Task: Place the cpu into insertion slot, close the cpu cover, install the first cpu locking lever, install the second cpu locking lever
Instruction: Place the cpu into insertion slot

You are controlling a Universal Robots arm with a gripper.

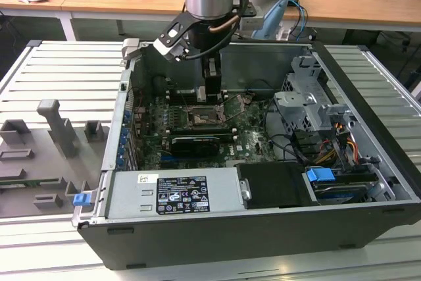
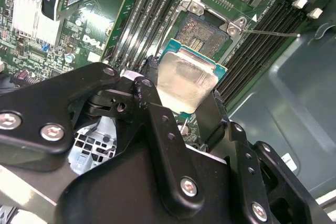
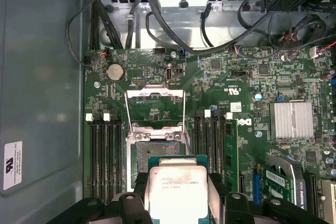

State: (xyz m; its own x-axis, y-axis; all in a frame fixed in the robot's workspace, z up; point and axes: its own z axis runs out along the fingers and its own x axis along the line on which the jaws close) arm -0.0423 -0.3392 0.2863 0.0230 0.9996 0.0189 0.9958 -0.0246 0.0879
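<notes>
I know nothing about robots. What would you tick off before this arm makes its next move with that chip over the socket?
1. cpu in grip: ok, the gripper clamps it by two opposite edges.
2. cpu cover out of the way: ok, it lies open, clear of the insertion slot.
3. Insertion slot empty: ok for the part that shows; the cpu hides the rest.
4. cpu square with the insertion slot: cannot tell, it overlaps one edge of the slot in both wrist views.
5. cpu seated: not ok, it hangs above the insertion slot.
</notes>
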